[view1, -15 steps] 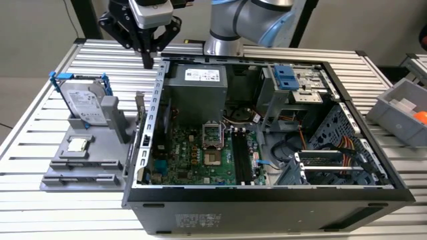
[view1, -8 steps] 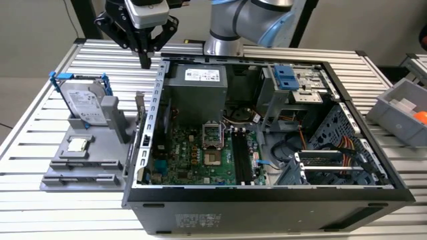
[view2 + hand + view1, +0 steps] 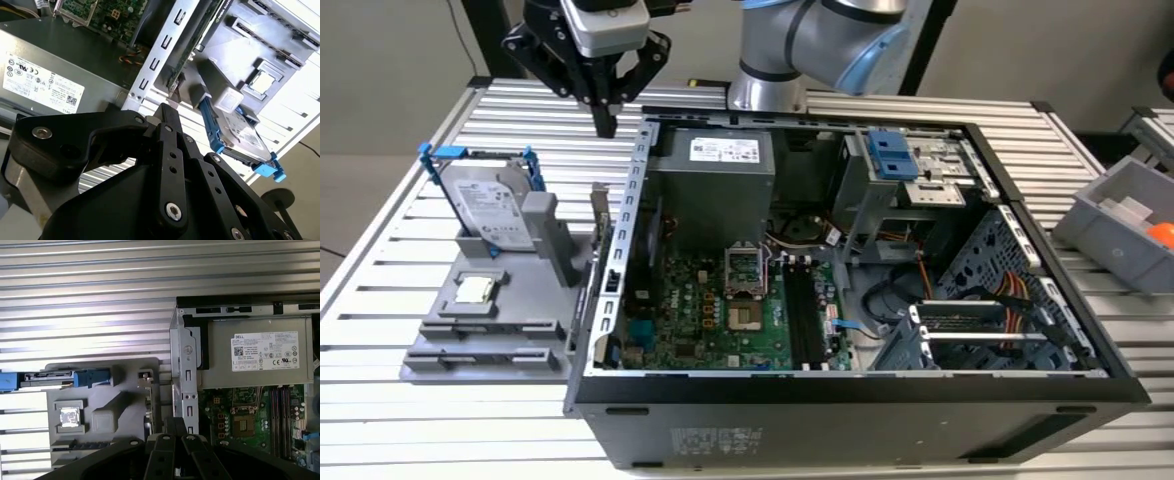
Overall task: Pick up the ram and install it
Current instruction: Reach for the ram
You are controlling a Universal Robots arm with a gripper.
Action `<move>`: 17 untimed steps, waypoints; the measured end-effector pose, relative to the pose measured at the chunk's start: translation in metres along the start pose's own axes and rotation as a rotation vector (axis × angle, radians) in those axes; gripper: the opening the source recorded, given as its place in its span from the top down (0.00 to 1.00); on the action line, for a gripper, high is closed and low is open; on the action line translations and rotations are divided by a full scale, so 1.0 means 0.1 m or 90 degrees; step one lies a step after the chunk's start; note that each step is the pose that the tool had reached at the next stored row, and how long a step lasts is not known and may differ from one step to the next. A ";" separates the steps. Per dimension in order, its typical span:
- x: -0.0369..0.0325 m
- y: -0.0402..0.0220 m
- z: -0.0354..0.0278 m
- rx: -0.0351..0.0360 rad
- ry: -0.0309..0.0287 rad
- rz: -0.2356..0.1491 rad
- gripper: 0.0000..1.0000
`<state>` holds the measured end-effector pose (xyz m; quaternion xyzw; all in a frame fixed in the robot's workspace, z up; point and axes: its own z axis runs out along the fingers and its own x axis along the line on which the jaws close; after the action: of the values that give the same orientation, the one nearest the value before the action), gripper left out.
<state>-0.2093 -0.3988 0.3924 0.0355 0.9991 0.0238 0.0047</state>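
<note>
My gripper (image 3: 604, 128) hangs in the air with its black fingers pressed together into one narrow tip. Nothing is held between them. It points down at the slatted metal table (image 3: 400, 420), just outside a back corner of the open computer case (image 3: 854, 410).

Right below my tip is the gap between the case's side wall and a gray holder (image 3: 454, 320). A green card (image 3: 600, 215) stands on edge in that gap, against the holder. In both wrist views my joined fingertips (image 3: 176, 421) line up over that wall and card.

On the holder, the part nearest my tool carries a silver hard drive (image 3: 487, 205) standing upright in a blue frame. Beyond it lies a small square silver chip (image 3: 70, 417) in its own pocket. One step farther from my tool, a thin dark stick lies flat in a long groove. I take it for the ram (image 3: 85, 444), well apart from my fingers and untouched.

Inside the case, on the other side of the wall from my tool, a gray power supply (image 3: 255, 352) sits closest. The green motherboard (image 3: 707, 320) lies past it, with its long black slots (image 3: 801, 320) side by side.
</note>
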 end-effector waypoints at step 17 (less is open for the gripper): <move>0.111 -0.008 -0.001 0.0001 0.0012 0.000 1.00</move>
<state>-0.2204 -0.3988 0.3924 0.0356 0.9991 0.0238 0.0038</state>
